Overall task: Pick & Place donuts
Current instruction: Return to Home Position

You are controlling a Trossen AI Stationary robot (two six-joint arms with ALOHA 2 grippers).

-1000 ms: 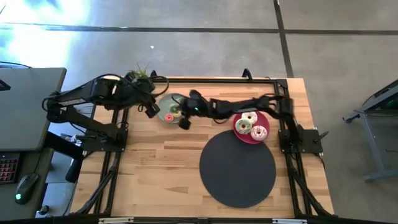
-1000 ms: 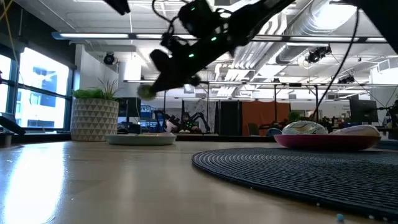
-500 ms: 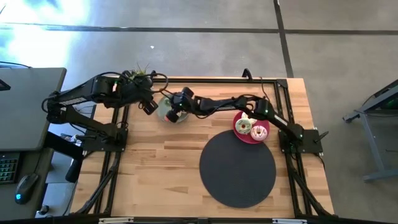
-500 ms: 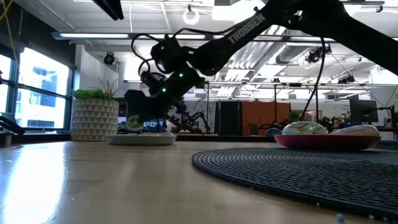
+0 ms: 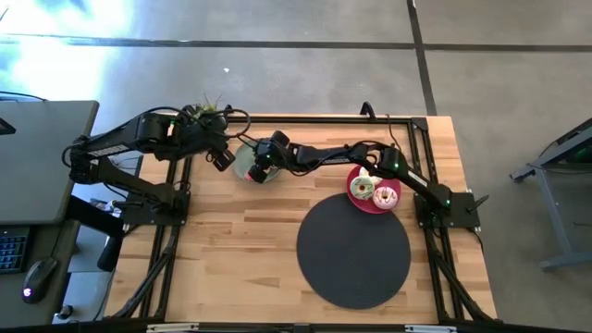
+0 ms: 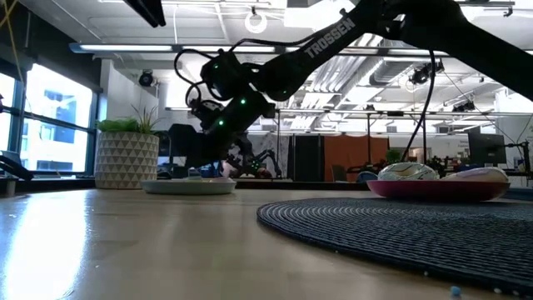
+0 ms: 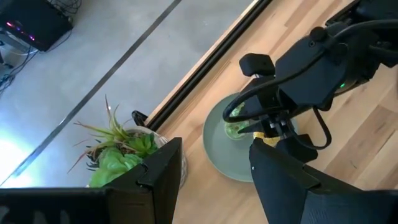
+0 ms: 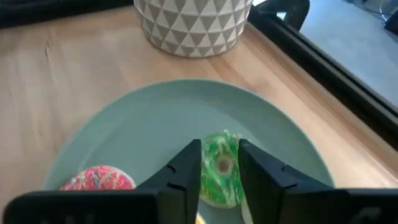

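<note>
Wooden table, open office behind, and "TROSSEN" reads in white along the right arm. The right gripper is down over the sage-green plate, fingers narrow and letting go of the small green donut beside a red sprinkled donut. A second ago it carried that donut high, off the plate's edge. The left gripper hangs spread wide just beside the plate.

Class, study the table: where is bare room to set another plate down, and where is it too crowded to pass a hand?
Free: bare wood between the left arm's frame and the dark mat. Crowded: by the plant pot, where the right tool releases a green donut at the sage plate, the open left tool alongside.
</note>
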